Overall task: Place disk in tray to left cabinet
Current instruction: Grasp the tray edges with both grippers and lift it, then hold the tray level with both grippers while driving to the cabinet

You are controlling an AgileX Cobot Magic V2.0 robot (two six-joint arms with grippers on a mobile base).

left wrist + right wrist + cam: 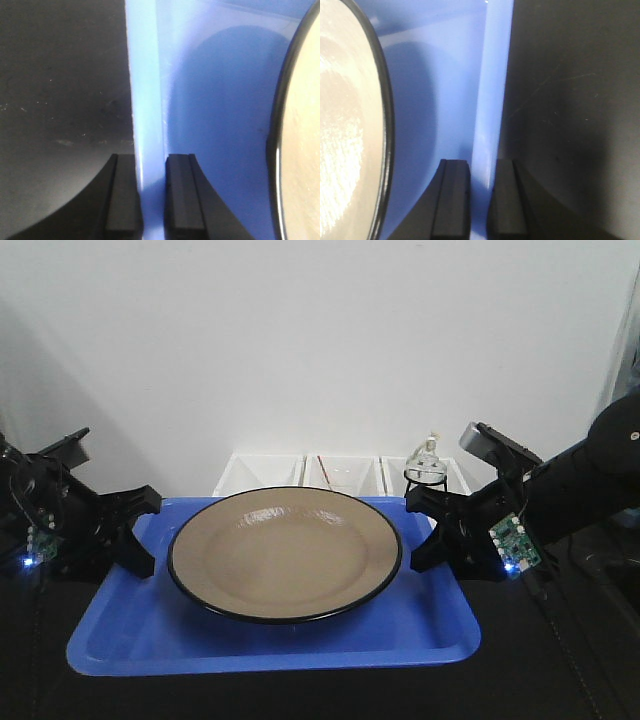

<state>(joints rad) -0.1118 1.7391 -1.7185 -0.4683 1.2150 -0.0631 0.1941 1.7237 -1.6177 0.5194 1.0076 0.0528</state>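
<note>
1. Three white bins (262, 476) are sitting in a row against the white wall (300, 330), just behind the tray's far edge. They are shallow, square and open-topped.
2. A small clear glass piece (427, 453) is sitting on a black wire stand (425, 478) by the rightmost bin, near the right gripper and just behind it.
3. Nothing is lying on top of the disk; the arms are flanking the tray at its two short ends.
4. The tray (270, 650) is being held over a dark matte surface (560, 670). It is blue glossy plastic with rounded corners and a low raised rim. It is lifted clear of the surface.
5. The disk (285, 552) is sitting flat inside the tray, centred and filling most of its depth. It is round, shallow and shiny tan with a thin black edge.
6. The left gripper (143, 532) is clamping the tray's left rim, with black ribbed pads (122, 195) pressing on both sides of the rim wall.
7. The right gripper (428, 532) is clamping the right rim the same way, with pads (452, 200) squeezing the rim from both sides.
</note>
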